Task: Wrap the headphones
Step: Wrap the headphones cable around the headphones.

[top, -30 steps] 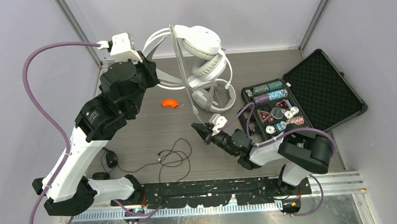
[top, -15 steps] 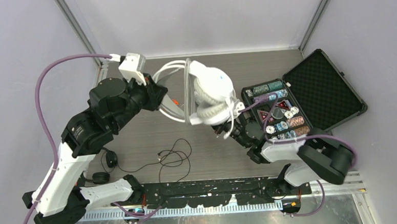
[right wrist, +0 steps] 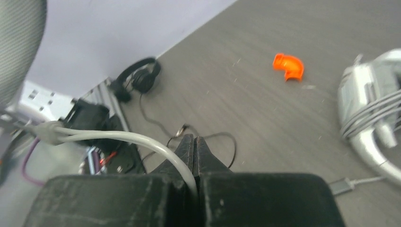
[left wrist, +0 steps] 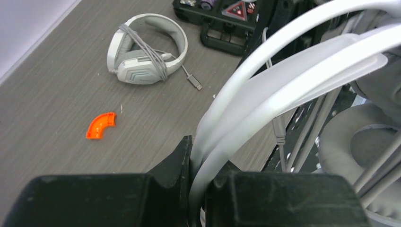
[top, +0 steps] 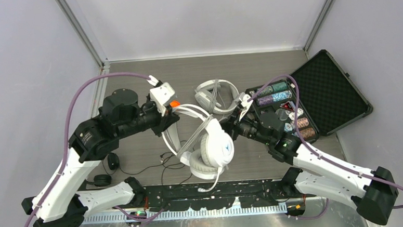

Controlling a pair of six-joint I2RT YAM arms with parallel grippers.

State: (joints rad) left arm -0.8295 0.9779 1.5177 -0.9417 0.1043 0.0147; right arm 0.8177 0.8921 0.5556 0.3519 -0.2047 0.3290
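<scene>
Hanging above the near middle of the table (top: 187, 72), a white over-ear headset (top: 214, 149) is held up between the two arms. Its doubled headband (left wrist: 293, 71) is clamped by the left gripper (left wrist: 198, 170), whose fingers are closed tightly on the band's left end. The padded cups are seen below and to the right of that grip, with thin pale cord strands run across them. The right gripper (right wrist: 195, 146) is pressed fully together on a grey-white cord (right wrist: 118, 138), which is led off toward the raised headset. In the overhead view this gripper is found just right of the cups. A second white headset (top: 216, 94) is laid flat on the table farther back, with its cord wound around the band and the plug end left lying beside it. A small black pair (top: 108, 168) is rested at the near left, close by the left arm, and its black cord (top: 166, 159) is spread in loose loops toward the middle. An orange curved piece (left wrist: 100, 125) is seen on the wood left of the wound headset. At the right an open black case (top: 338, 85) is placed, with chips (top: 274, 91) set in its left half.
</scene>
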